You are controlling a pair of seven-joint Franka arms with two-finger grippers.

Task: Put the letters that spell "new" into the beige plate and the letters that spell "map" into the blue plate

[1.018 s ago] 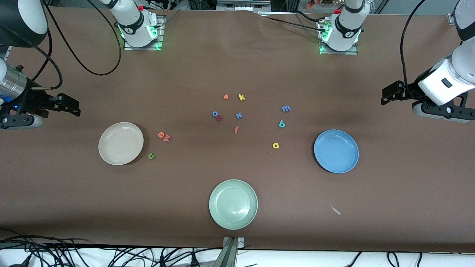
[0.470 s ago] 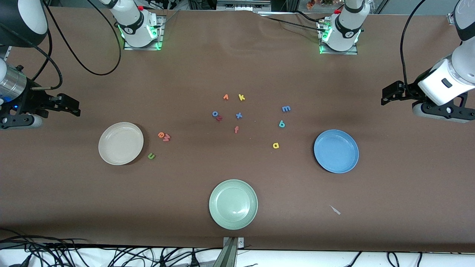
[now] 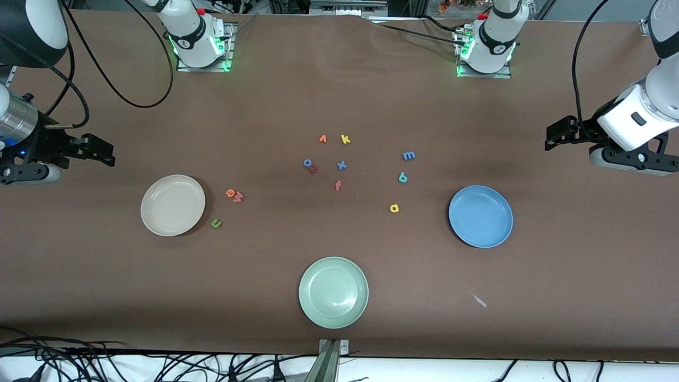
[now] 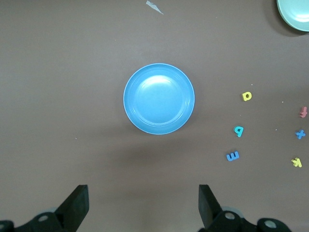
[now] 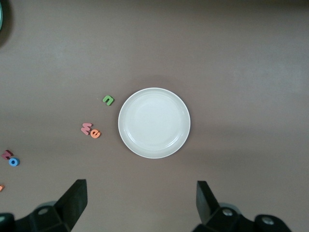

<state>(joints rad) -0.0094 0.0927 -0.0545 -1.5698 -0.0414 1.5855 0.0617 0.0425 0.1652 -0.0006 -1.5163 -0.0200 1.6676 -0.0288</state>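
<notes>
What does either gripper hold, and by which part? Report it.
Nothing. The left gripper and the right gripper are both open and empty, each up near its own end of the table.

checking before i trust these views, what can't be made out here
- pale green plate: cut off by the left wrist view's edge, only a sliver in the right wrist view.
- orange letter: cut by the right wrist view's edge, unreadable.
- blue o and red z: too small to tell if touching.

Blue plate glossy, smooth; table cover matt brown, smooth.
</notes>
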